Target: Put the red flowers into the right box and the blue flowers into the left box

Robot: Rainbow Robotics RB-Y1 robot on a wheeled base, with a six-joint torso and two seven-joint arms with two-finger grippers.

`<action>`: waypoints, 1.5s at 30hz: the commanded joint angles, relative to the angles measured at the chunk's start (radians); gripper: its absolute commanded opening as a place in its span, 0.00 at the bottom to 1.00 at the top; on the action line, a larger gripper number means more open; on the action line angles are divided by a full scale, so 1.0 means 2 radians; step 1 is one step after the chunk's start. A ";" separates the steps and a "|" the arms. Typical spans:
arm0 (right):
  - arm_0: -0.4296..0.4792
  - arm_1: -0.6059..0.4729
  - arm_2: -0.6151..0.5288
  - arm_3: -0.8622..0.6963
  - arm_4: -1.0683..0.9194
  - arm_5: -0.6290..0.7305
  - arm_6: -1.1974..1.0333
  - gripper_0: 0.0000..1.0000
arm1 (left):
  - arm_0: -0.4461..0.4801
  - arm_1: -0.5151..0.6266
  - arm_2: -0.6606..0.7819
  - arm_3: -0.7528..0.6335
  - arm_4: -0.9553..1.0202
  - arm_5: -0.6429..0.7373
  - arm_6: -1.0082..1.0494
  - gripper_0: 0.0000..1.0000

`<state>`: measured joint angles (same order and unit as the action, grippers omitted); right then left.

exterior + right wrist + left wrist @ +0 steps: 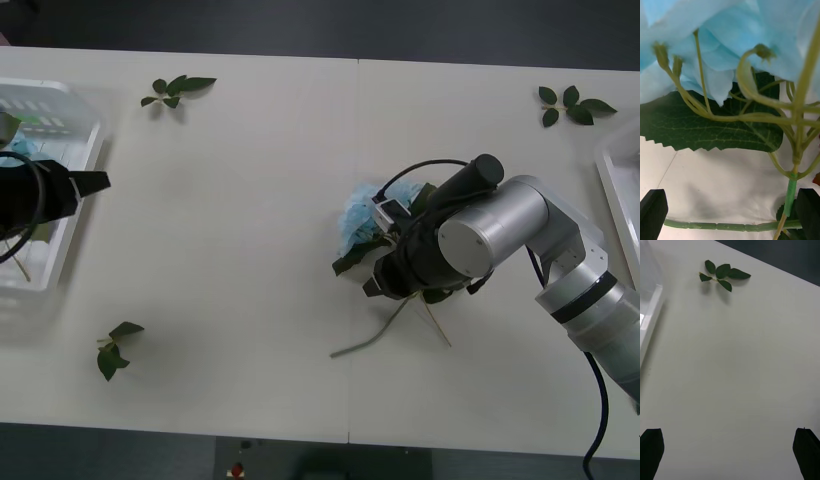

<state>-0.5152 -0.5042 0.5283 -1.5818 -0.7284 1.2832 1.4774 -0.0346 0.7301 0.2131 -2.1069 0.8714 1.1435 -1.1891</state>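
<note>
Table [250, 250], white, seam down the middle. Nearest its front edge on the left: a loose green leaf sprig [112, 352], lying alone.

Right gripper [730, 217], mid-table right of the seam, lowered over the blue flowers [362, 215]. Black fingers [653, 213] spread wide, one at each corner of the wrist view, released, grasping nothing. Between them a green stem [730, 226] crosses on the tabletop. Beyond it a large dark serrated leaf [711, 127], then the pale blue petals.

Front view: the bloom lies on the table by the arm's wrist, its cluster toward the far left, thin stems [365, 343] trailing out toward the near edge. Long axis runs roughly far to near, slightly slanted. A dark leaf [352, 260] sticks out left of the arm.

Left gripper [730, 453] at the table's left side, by the left box [60, 240]. Black fingers [807, 452] wide apart, released, bare tabletop under them.

Left box: white slatted basket at the left edge. Inside, a bit of pale blue and a thin stem [22, 258] partly hidden by the arm; I cannot tell more of the contents.

Right box [615, 195]: only a rim at the right edge; contents cannot be told.

Far side: one leaf sprig [178, 90] far left, another [572, 105] far right, both well apart from the boxes' contents.
</note>
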 commanded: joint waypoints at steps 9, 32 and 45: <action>-0.004 0.001 -0.001 0.003 0.009 -0.007 0.014 0.00 | 0.007 -0.027 -0.048 -0.069 0.015 0.000 -0.165 1.00; -0.003 -0.012 -0.075 -0.080 -0.068 0.028 0.004 0.00 | 0.072 0.061 -0.057 -0.111 0.362 -0.088 -0.388 1.00; -0.003 0.017 -0.212 -0.091 -0.331 0.030 0.007 0.00 | 0.073 0.068 -0.057 -0.111 0.388 -0.089 -0.401 1.00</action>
<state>-0.5150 -0.5004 0.1496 -1.7305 -1.3261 1.3462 1.4804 0.1135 0.8407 0.0728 -2.2926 1.6405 0.9760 -1.9727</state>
